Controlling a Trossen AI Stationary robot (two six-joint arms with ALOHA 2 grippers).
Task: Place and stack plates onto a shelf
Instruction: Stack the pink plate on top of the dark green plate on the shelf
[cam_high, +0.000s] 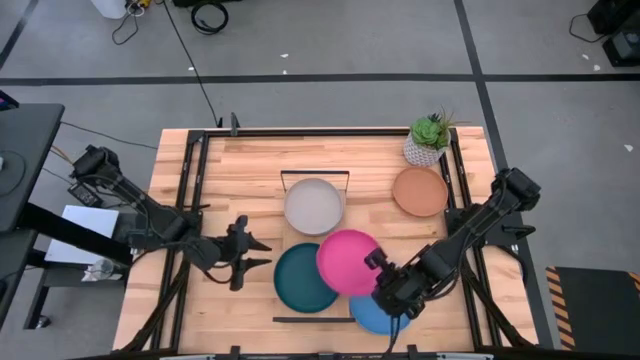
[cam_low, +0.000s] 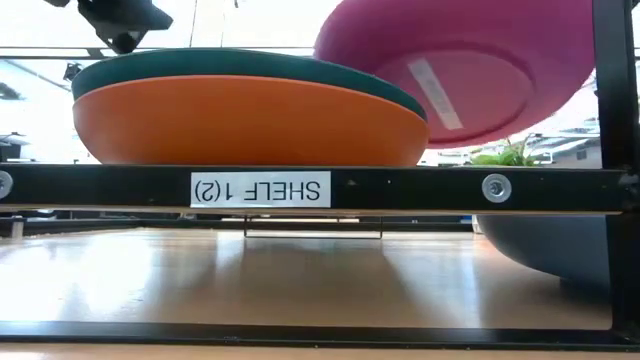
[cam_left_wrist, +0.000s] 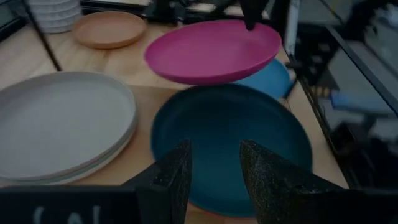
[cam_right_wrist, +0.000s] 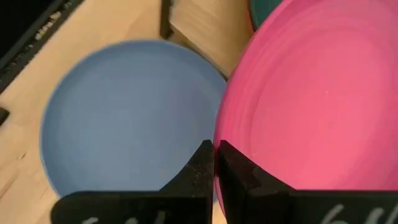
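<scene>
Near table centre, shelf zone: shelf a light-wood board with black wire frame ends, running 12-to-6 in high view; label "SHELF 1(2)" on frame bar in low view.
Right gripper: at about 5 o'clock of table centre, fingers pinched nearly closed on rim of magenta plate.
Magenta plate: lifted and tilted, hanging over edge of dark teal plate and partly over blue plate; whether touching either, cannot tell.
Dark teal plate: on shelf's 6 o'clock half, stacked on orange plate.
Blue plate: flat on tabletop at 5 o'clock, just off shelf end, under right gripper.
Cream-white plate: on shelf's 12 o'clock half, topping a stack, another rim visible beneath in left wrist view.
Terracotta brown plate: on tabletop at 2 o'clock, just beside potted plant.
Left gripper: at 8 o'clock of table centre, near dark teal plate, fingers parted, holding nothing.
</scene>
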